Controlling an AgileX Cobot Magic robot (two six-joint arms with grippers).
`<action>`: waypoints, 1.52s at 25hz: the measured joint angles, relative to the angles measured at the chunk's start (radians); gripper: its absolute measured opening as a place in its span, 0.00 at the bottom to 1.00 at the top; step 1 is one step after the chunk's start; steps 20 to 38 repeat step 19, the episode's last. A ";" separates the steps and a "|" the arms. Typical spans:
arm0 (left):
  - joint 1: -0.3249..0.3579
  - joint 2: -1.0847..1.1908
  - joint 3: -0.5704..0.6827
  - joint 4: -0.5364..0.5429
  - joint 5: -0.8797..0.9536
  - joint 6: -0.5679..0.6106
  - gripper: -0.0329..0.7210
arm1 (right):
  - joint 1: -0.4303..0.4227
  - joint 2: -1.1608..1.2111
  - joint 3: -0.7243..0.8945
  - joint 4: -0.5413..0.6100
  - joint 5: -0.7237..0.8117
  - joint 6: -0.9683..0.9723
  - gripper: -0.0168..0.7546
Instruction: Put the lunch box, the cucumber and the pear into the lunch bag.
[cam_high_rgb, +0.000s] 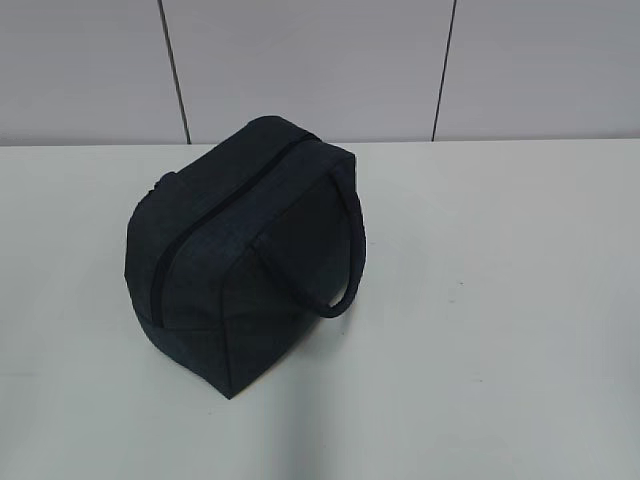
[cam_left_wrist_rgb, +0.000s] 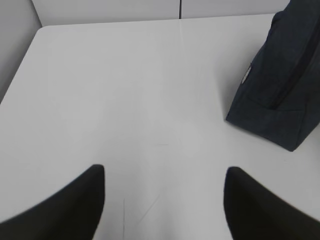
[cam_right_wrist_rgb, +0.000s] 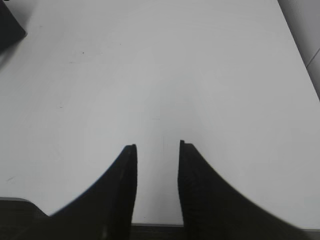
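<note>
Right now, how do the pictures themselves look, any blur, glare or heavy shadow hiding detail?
Exterior view: even, soft light, only a faint shadow beside the boxy dark navy fabric lunch bag, whose weave is lost in darkness. Left wrist view: the left hand shows as blurred black shapes, out of focus; the white table has mild sheen. Right wrist view: the right hand is dark, its edges soft.

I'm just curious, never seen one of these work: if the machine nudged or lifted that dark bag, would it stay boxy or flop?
The lunch bag looks like soft fabric, so its sides would probably dent under a push. It stands boxy with its zipper closed, so it may hold shape somewhat. Lifted by the loop handle, it would likely sag and swing.
</note>
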 joint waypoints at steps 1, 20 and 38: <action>0.000 0.000 0.000 0.000 0.000 0.000 0.63 | 0.000 0.000 0.000 0.000 0.000 0.000 0.33; 0.000 0.000 0.000 0.000 0.000 0.000 0.63 | 0.000 0.000 0.000 -0.002 0.000 0.000 0.33; 0.000 0.000 0.000 0.000 0.000 0.000 0.63 | 0.000 0.000 0.000 -0.002 0.000 0.000 0.33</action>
